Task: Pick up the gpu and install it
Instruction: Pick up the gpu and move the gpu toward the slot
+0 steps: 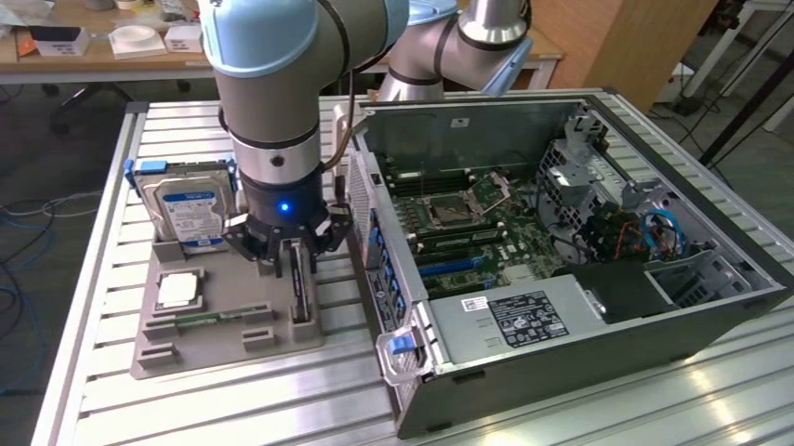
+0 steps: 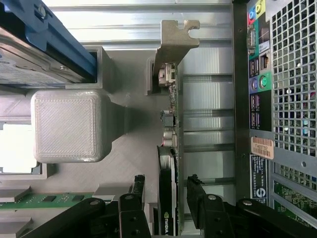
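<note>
The gpu [image 2: 167, 163] is a thin dark card standing on edge in a slot of the grey holder tray [image 1: 223, 348]. Its silver bracket [image 2: 174, 42] is at the end farthest from my fingers. In the exterior view the gpu [image 1: 300, 302] sits just to the left of the open computer case [image 1: 559, 232]. My gripper [image 1: 297, 269] has come down over the card from above. In the wrist view my gripper [image 2: 167, 184] is open, with one black finger on each side of the card and a small gap on both sides.
The tray also holds a silver hard drive [image 1: 186, 209] with a blue-white label, a processor [image 1: 178, 290] and a green memory stick [image 1: 205, 319]. The case's rear panel [image 2: 277, 99] stands close beside the gpu. Everything rests on a slatted metal table [image 1: 248, 409].
</note>
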